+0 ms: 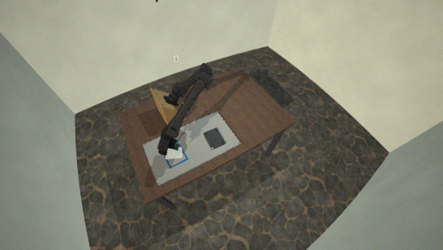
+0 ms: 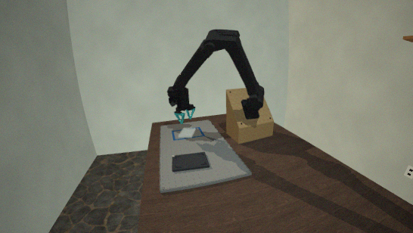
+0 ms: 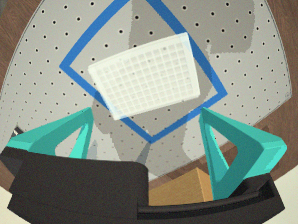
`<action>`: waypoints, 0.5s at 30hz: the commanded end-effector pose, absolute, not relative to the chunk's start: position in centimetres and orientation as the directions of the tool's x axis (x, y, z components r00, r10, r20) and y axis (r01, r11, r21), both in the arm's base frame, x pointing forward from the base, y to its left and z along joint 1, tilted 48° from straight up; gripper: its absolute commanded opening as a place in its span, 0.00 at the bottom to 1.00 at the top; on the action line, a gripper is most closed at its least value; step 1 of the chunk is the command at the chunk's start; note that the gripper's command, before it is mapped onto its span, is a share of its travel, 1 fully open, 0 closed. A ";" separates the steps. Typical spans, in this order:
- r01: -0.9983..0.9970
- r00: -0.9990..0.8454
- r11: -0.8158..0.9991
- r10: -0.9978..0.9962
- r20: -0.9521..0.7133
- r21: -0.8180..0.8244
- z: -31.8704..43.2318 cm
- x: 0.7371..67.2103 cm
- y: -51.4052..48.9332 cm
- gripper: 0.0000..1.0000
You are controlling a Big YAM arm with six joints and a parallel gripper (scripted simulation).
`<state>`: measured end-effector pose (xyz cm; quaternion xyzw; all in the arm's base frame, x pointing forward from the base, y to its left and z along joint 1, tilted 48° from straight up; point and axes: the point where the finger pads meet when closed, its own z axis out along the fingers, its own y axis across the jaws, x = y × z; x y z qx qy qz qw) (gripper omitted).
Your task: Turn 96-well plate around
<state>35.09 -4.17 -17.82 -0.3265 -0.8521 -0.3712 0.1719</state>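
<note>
Wrist view: jaws fully open, empty, above white plate (image 3: pixel 148 76) lying inside blue B1 outline (image 3: pixel 79 50).

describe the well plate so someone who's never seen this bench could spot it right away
On the brown table lies a grey perforated deck. At its end near the tan arm stand is a blue taped outline, under the open gripper. The well plate lies inside it: a white, gridded rectangle, unlike the dark, bare plate nest further along the deck.
</note>
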 end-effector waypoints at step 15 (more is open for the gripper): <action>0.968 -0.248 0.199 0.645 0.723 0.154 -17.2 35.9 -4.5 1.00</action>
